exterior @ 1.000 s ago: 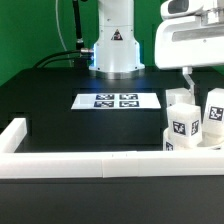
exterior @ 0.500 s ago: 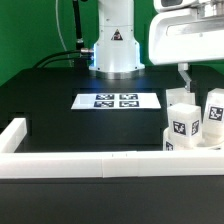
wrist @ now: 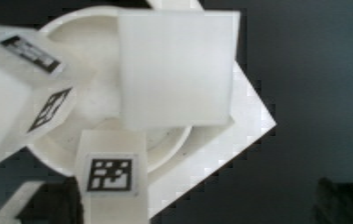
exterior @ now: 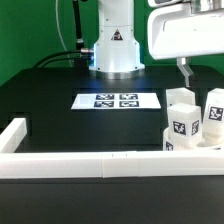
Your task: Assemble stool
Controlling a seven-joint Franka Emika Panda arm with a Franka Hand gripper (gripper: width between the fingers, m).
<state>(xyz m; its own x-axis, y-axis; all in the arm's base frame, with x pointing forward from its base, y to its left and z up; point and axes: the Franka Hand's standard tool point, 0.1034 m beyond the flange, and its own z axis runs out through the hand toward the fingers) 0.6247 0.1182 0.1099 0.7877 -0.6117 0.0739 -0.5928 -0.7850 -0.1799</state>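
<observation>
Clearly the stool is mostly built: its three legs stand in the upturned seat in the corner at the exterior view's right, hard against the white border rail [exterior: 70, 163]. From the exterior view three blocky legs show, one in front [exterior: 181, 126], one behind it [exterior: 181, 100] and one at the frame edge [exterior: 213, 112], the first and last with a black-and-white tag. The wrist view looks straight down on the round seat [wrist: 84, 150] with a tagged leg [wrist: 116, 178] standing up from it and another leg [wrist: 173, 70] standing close under the camera.

The gripper [exterior: 182, 72] hangs above the cluster with its jaws spread wide and nothing between them; only one finger is plain to see. This reads as a late stage, with all three legs set in the seat. The next move would call for choosing one leg, lining the jaws with its flat sides and coming down without knocking its neighbours.

Room is tight there: parts touch or nearly touch, and the rail boxes them in on two sides. Toward the marker board [exterior: 117, 101] the black table [exterior: 50, 110] lies open, a better place to work.
</observation>
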